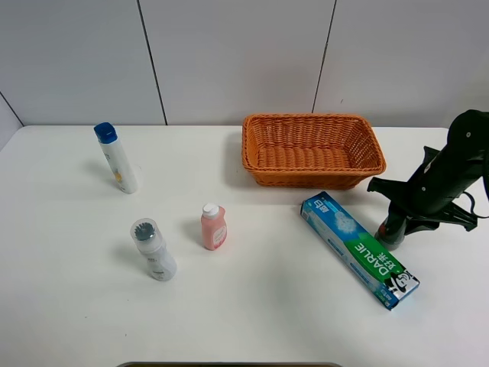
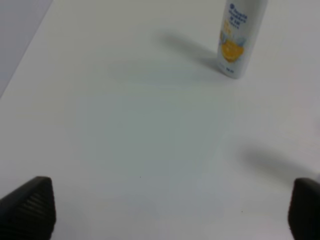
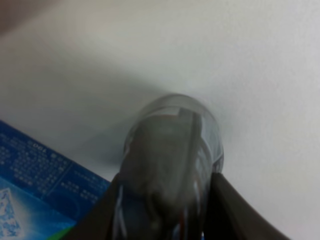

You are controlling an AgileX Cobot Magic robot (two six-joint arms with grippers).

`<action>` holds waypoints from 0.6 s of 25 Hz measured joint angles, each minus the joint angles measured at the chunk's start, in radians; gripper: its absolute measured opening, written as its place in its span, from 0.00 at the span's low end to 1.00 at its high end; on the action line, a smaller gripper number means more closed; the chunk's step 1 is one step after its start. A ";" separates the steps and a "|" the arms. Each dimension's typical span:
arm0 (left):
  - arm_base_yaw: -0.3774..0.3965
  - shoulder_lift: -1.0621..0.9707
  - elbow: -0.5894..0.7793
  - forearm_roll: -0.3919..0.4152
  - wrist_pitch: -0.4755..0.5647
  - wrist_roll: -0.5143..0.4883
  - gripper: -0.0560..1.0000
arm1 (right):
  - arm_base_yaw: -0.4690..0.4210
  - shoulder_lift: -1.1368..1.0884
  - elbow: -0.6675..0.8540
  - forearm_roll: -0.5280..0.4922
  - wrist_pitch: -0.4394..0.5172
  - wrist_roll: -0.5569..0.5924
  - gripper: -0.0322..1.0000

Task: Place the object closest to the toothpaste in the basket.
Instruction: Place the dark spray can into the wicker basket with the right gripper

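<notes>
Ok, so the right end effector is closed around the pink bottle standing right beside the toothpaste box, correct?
Not quite: the right end effector is closed around a dark bottle, not the pink one. The dark bottle does stand right beside the toothpaste box. The pink bottle stands alone, further left. The exterior high view shows this.

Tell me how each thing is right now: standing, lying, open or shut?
Orange wicker basket: upright, empty.
Blue-green toothpaste box: lying flat.
Small dark bottle with clear cap: upright, gripped.
Pink bottle with white cap: upright, capped.
White bottle with blue cap: upright, capped.
White bottle with grey cap: upright, capped.
Left gripper: open, empty.
Right gripper: shut on the dark bottle.
</notes>
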 joint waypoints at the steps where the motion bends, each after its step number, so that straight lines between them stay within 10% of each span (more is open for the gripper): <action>1: 0.000 0.000 0.000 0.000 0.000 0.000 0.94 | 0.000 0.000 0.000 0.000 -0.001 0.000 0.38; 15: 0.000 0.000 0.000 0.000 0.000 0.000 0.94 | 0.000 0.000 0.000 -0.001 -0.002 0.000 0.38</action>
